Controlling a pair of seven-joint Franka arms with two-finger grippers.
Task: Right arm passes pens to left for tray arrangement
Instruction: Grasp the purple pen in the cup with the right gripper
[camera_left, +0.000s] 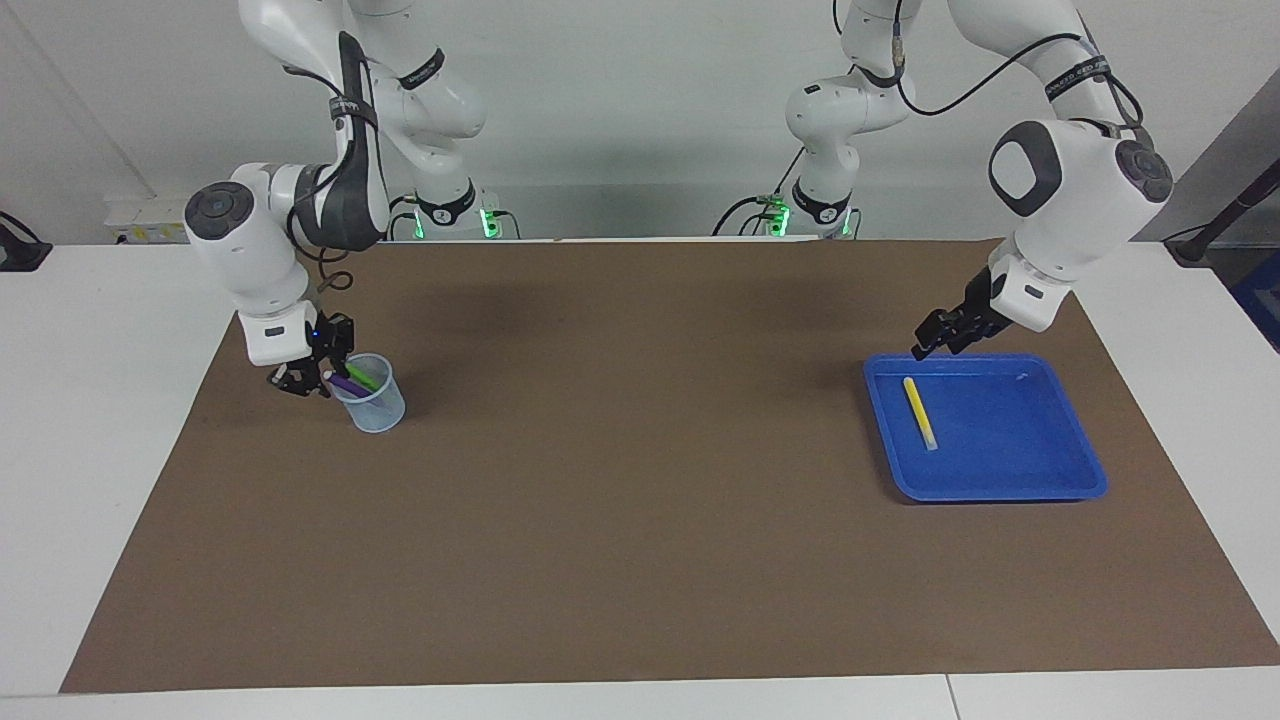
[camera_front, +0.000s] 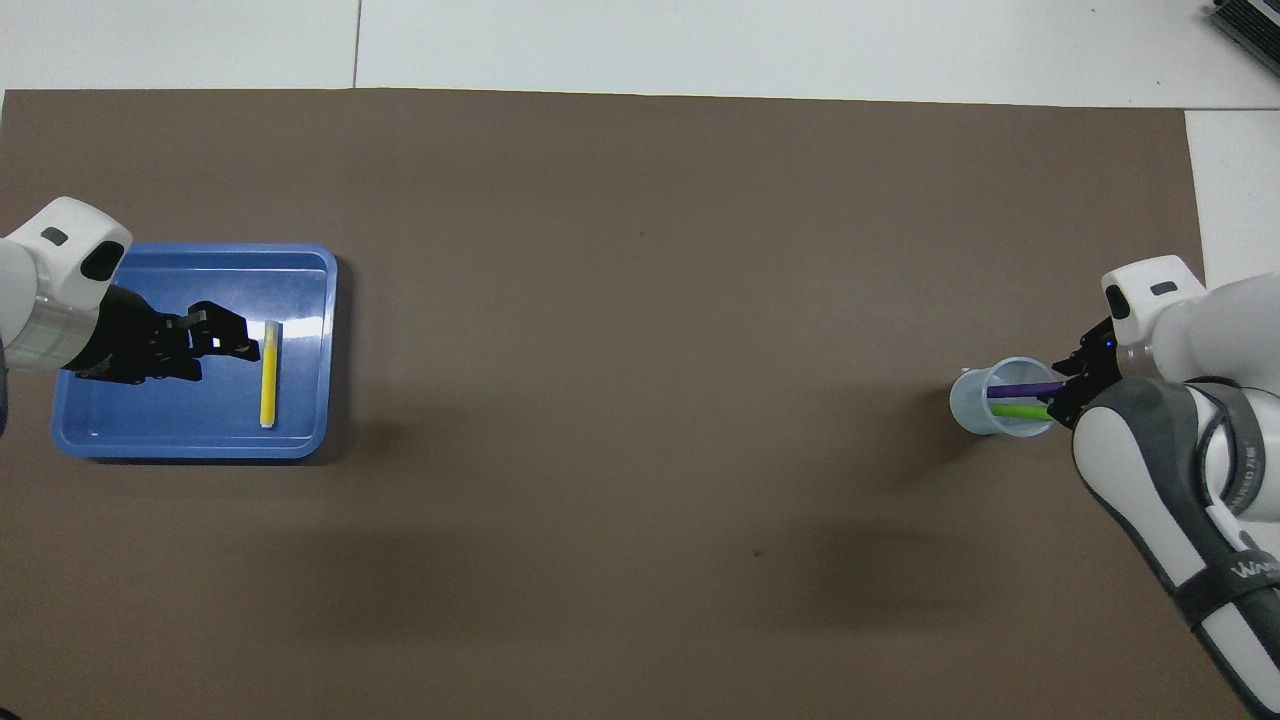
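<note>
tray (camera_left: 1060, 470): glossy blue plastic | cup (camera_left: 380, 410): translucent plastic | table cover (camera_left: 640, 500): matt brown

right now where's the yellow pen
The yellow pen lies flat in the blue tray at the left arm's end of the table, along the tray side nearest the table's middle.

Bright even light, soft shadows, sharp.
</note>
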